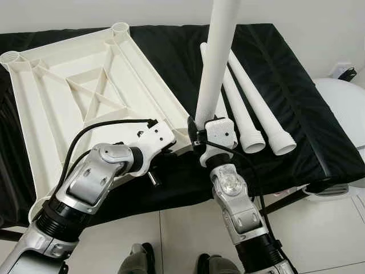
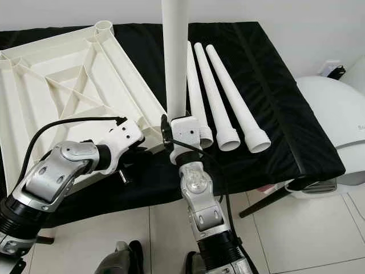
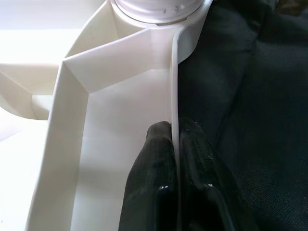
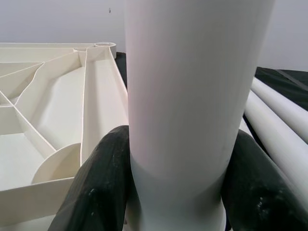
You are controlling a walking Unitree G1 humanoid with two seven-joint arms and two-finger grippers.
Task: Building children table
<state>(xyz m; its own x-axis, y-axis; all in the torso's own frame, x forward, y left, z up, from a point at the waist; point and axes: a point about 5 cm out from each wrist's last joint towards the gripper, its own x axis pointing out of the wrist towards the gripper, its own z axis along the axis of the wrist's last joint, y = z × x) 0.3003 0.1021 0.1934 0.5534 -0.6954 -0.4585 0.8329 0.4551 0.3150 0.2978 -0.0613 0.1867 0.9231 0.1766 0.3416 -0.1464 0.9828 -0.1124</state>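
Your right gripper (image 4: 175, 192) is clamped around the upright white leg (image 2: 174, 57), which stands at the near right corner of the upturned tabletop (image 1: 74, 97), while your left gripper (image 3: 178, 159) pinches that tabletop's thin side wall just short of the corner socket (image 3: 159, 9). Keep the leg vertical and the left pinch firm so the tabletop cannot slide on the black mat (image 2: 268, 85). Three more legs (image 2: 228, 97) lie on the mat just beside it.
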